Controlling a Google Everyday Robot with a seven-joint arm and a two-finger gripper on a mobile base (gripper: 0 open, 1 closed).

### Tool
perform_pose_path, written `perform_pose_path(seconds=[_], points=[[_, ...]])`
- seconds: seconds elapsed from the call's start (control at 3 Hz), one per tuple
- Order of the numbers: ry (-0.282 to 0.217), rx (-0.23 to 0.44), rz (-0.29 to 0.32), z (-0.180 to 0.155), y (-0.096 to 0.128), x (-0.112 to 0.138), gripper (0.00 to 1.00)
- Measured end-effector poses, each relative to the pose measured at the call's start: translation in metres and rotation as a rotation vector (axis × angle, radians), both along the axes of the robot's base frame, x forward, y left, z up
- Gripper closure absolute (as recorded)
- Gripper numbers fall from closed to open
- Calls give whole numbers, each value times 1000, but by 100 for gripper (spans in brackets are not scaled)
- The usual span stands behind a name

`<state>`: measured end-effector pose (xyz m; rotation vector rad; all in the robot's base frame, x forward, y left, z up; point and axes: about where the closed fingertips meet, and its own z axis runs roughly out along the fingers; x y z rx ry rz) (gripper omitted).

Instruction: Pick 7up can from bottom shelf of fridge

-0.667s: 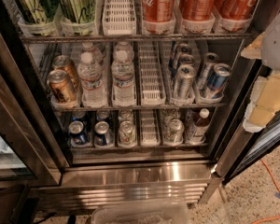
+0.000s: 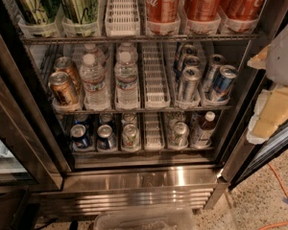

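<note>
Hanging beside the fridge (image 2: 139,181), the hand (image 2: 271,114) overlooks speckled floor (image 2: 264,200).

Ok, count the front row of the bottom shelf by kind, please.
Dark blue cans: 2
Pale silver cans: 2
Brown bottle: 1
Total: 5
The gripper hangs at the right edge, outside the fridge.

Shop/canteen: stocked comm'l drinks fridge (image 2: 144,178), terrazzo floor (image 2: 264,200).
</note>
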<state>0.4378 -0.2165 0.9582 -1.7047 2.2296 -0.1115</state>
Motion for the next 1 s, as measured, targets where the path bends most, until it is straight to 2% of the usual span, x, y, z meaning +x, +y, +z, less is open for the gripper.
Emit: perform_pose_path(seconds=[0.67,1.0], points=[[-21,104,-12,-99,-18,-5,0],[-59,176,-16,-133,-19,-4,0]])
